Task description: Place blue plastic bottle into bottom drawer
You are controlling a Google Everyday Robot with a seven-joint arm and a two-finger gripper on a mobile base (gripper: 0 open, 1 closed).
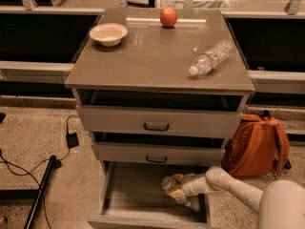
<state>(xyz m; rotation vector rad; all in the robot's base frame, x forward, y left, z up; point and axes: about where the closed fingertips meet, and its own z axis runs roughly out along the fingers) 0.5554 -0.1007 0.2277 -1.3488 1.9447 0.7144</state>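
The bottom drawer (136,191) of the grey cabinet is pulled open, a wide shallow tray. My white arm reaches in from the lower right. My gripper (178,192) is inside the drawer at its right side, opening at the blue plastic bottle (167,182). The bottle is stout and clear, tilted, with its cap end pointing down and to the right. I cannot tell whether it touches the drawer floor.
A slim clear bottle (209,57), a red apple (168,16) and a white bowl (108,34) are on the cabinet top. The two upper drawers (157,123) stand slightly open. An orange backpack (257,144) sits right of the cabinet. Cables (28,166) lie at left.
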